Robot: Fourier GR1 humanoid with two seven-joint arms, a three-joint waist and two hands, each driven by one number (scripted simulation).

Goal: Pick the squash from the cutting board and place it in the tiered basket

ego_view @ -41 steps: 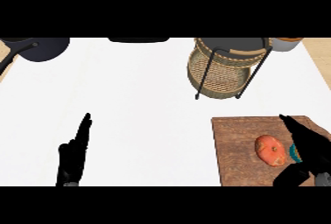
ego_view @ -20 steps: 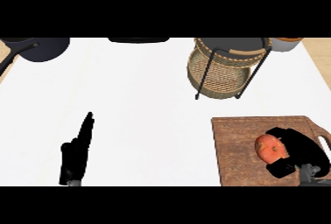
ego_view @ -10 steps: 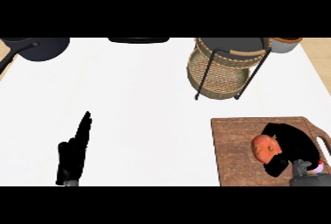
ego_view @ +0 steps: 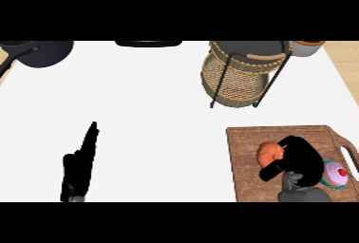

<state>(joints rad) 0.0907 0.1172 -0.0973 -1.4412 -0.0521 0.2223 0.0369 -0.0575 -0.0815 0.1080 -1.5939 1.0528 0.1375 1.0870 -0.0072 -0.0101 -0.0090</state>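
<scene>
So, early stage: squash (ego_view: 267, 152) sits on the board (ego_view: 242, 142) at 4 o'clock, and it doesn't look lifted. Right hand (ego_view: 300, 159) is on it from the 3 o'clock side, fingers curled over the top, thumb underneath, wrapped round the squash. Grasp looks made. Lift, carry to the basket (ego_view: 238, 83) at 1 o'clock and release are all left. Basket stands well apart from the board. Right hand comes up from the lower edge, bent toward 9 o'clock. Left hand (ego_view: 79, 163) rests at 8 o'clock, fingers straight, pointing to 12, holding nothing.
</scene>
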